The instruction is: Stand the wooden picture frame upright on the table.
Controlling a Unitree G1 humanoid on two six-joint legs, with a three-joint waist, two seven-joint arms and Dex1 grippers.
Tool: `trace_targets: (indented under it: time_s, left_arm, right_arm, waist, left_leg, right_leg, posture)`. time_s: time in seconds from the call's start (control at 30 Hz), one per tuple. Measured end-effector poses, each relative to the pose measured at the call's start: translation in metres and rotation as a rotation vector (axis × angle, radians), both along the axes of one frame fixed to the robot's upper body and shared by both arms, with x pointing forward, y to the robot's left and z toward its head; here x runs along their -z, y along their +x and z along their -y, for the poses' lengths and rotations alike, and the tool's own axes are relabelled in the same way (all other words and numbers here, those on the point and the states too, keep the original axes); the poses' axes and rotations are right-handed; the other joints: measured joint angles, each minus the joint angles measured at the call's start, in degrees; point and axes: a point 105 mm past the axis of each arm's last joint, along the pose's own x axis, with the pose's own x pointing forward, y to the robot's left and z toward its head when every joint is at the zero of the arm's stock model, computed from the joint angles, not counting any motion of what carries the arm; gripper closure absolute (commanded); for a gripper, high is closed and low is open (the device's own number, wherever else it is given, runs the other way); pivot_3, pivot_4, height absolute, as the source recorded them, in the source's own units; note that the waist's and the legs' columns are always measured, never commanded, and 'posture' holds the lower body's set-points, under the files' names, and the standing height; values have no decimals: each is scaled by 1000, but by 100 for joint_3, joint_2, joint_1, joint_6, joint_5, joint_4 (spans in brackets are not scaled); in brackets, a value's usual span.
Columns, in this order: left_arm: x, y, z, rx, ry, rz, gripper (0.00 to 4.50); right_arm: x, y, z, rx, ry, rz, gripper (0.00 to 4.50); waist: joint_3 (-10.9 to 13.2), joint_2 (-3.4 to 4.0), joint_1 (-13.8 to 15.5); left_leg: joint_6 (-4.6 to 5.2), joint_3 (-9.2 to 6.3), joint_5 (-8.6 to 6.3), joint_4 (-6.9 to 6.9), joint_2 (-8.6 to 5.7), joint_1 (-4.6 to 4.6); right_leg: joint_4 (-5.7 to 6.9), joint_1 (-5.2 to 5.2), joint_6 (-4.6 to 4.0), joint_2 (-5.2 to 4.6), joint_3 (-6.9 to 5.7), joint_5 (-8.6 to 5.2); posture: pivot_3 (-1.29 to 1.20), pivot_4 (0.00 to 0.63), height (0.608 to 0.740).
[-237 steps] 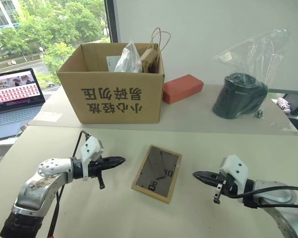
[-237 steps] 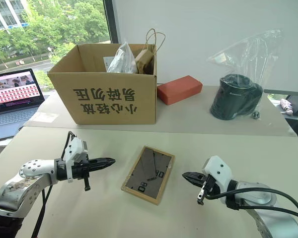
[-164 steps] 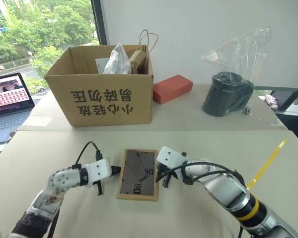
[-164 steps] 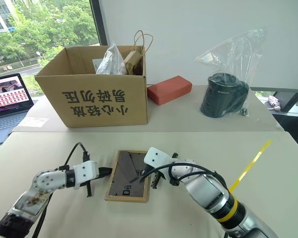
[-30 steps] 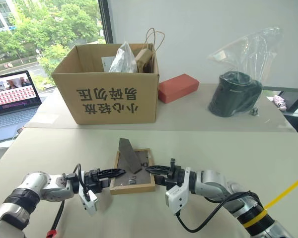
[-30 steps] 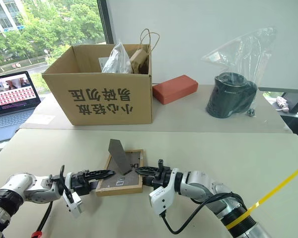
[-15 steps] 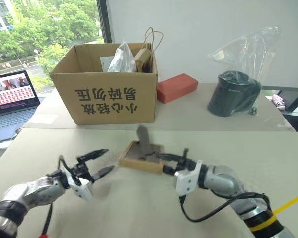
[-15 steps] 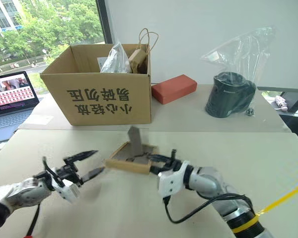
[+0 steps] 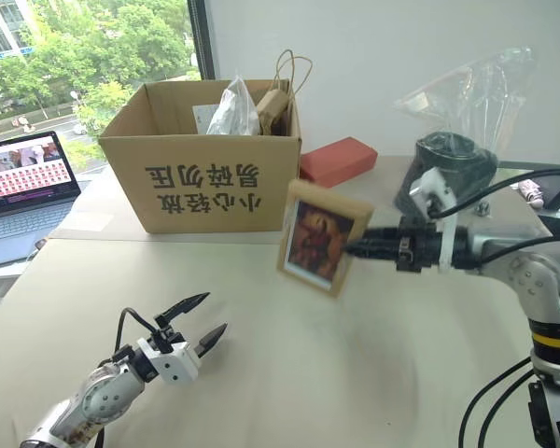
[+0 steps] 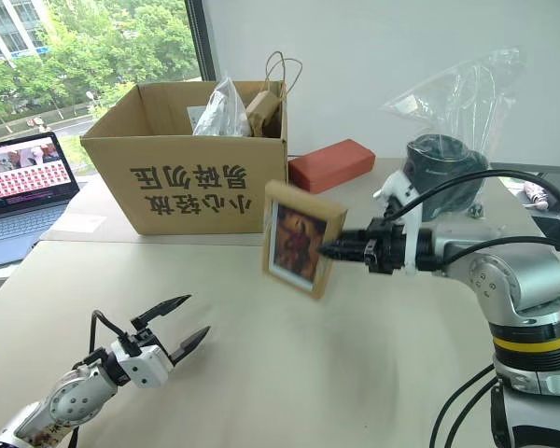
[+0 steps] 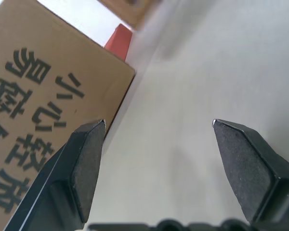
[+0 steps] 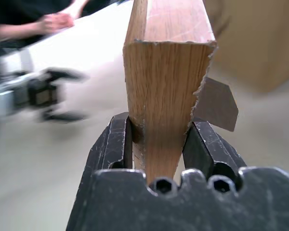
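Your right tool (image 9: pixel 355 250) is clamped on one side rail of the small rectangular light-wood picture frame (image 9: pixel 320 235), which hangs in the air in front of the big cardboard box with black printed characters (image 9: pixel 208 151), its dark reddish portrait facing you and its lower edge apparently off the wide beige matte surface (image 9: pixel 317 373). The frame leans a little rather than sitting square, so level it before you lower. In the right wrist view the two black fingers (image 12: pixel 116 144) pinch the wood from both faces, and a dark grey flap of the fold-out stand (image 12: pixel 216 104) juts from the back. To my eye the stand looks opened, but how far is hard to tell, so check it as the frame nears the surface. Bring the frame straight down on the open patch in front of the cardboard box, well clear of it. Let the bottom rail and the stand's foot both touch before you ease the pinch. Tip the top slightly back onto the stand, since a frame released while leaning forward would likely fall on its face. Your left tool (image 9: pixel 198 321) sits spread wide and empty, low over the surface nearer you than the box; I'd keep it there, ready to steady the frame if it wobbles.
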Motion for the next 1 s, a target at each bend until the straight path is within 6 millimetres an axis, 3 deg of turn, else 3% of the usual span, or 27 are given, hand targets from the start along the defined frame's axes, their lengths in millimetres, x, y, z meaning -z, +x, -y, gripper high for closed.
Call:
trace_targets:
  time_s: [0.13,0.27,0.37,0.47,0.67,0.87,1.0]
  left_arm:
    - [0,-5,7,38,-59,-76,645]
    - [-1,-13,18,107,-213,-344,645]
    - [-9,-17,26,157,-248,-400,645]
    - [-14,-14,25,150,-258,-400,611]
    - [-13,-13,24,143,-258,-402,611]
    - [-12,-12,18,100,-277,-403,611]
    - [-6,-6,3,-62,-423,-474,611]
  right_arm:
    - [18,5,-3,4,-16,-81,3257]
    - [22,8,-2,-3,-24,-72,3257]
    - [25,9,-1,-6,-24,-73,3257]
    - [29,10,1,8,-37,-64,2048]
    - [46,10,9,59,-54,-101,90]
    - [34,-7,42,154,-55,-80,35]
    - [38,-30,66,284,-99,-60,35]
  waist:
    - [1,1,-29]
    - [1,1,-51]
    - [1,1,-53]
    - [0,1,-59]
    - [1,2,-34]
    - [1,2,22]
    - [1,-1,62]
  left_leg:
    - [0,0,0,0,0,-4]
    - [0,0,0,0,2,-3]
    - [0,0,0,2,3,5]
    - [0,1,0,3,3,8]
    - [0,0,0,7,1,-7]
    - [3,0,-2,7,0,-9]
    - [10,1,-6,11,1,-8]
  right_leg:
    - [1,-5,1,0,0,0]
    - [2,-4,1,2,0,-1]
    - [3,1,1,5,1,-1]
    - [3,4,2,6,2,-1]
    - [-5,-2,3,3,0,0]
    - [-9,0,4,2,0,-1]
    - [-8,2,6,3,1,-3]
  posture:
    - [0,150,740]
    - [0,150,740]
    - [0,150,740]
    - [0,150,740]
    - [0,150,740]
    - [0,150,740]
    - [0,150,740]
